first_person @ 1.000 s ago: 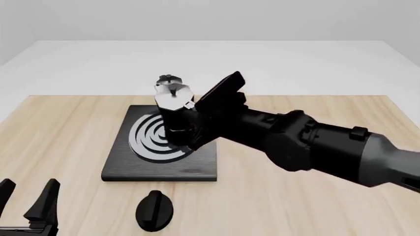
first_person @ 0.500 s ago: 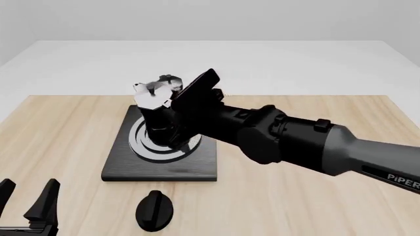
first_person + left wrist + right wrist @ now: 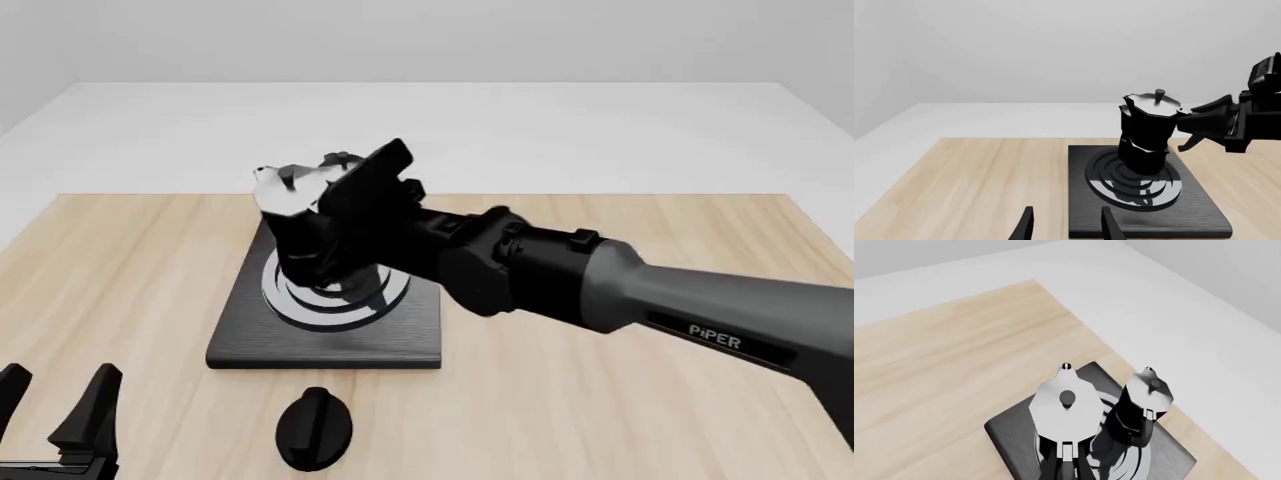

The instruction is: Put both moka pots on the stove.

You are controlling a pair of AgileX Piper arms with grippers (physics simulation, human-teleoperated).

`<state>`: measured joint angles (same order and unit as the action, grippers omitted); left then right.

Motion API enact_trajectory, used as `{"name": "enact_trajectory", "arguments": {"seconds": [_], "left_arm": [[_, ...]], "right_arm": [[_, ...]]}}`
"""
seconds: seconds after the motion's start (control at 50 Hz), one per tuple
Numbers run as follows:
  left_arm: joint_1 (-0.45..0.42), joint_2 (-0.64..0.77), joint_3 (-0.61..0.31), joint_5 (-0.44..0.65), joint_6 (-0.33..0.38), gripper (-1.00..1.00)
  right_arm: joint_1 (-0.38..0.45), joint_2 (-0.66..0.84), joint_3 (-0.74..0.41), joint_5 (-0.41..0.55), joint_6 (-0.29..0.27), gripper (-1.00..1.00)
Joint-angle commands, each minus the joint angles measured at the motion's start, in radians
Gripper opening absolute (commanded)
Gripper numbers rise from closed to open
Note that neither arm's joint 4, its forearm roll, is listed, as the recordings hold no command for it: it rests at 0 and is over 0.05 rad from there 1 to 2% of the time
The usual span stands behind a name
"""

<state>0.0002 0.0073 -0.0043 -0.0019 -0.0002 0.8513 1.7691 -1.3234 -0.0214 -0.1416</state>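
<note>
Our right pincer point(image 3: 350, 215) is closed on the black side handle of the held moka pot point(image 3: 287, 235), a small black faceted pot with a silver lid, carried by the dark arm reaching in from 4 o'clock. This pot sits over the silver-grey rings of the stove point(image 3: 240, 350), a flat black rectangular slab on the light wooden counter point(image 3: 134, 280). We cannot tell whether its base already touches the rings. Its long axis is close to upright with a slight lean, its spout points toward 9 o'clock and its handle back toward 3 o'clock into the pincer. Just beside it, at 1 o'clock, the second moka pot point(image 3: 1147, 395) of the same make stands on the stove. We judge this to be the placing of the last pot. The next move calls for settling it flat beside its twin without knocking it, then parting the fingers and backing off along the handle. A black oval knob point(image 3: 314, 428) lies at 6 o'clock of the stove. Our left pincer point(image 3: 60, 420) waits at 8 o'clock, wide and empty.
</note>
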Motion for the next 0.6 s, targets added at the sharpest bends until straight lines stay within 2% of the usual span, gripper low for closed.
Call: {"name": "enact_trajectory", "arguments": {"seconds": [0.02, 0.36, 0.6], "left_arm": [[0.000, 0.000, 0.000, 0.000, 0.000, 1.00], [0.000, 0.000, 0.000, 0.000, 0.000, 1.00], [0.000, 0.000, 0.000, 0.000, 0.000, 1.00]], "right_arm": [[-0.022, 0.052, -0.093, -0.011, 0.033, -1.00], [-0.040, 0.126, -0.169, 0.012, 0.048, -1.00], [-0.025, 0.129, -0.157, 0.005, 0.059, -1.00]]}}
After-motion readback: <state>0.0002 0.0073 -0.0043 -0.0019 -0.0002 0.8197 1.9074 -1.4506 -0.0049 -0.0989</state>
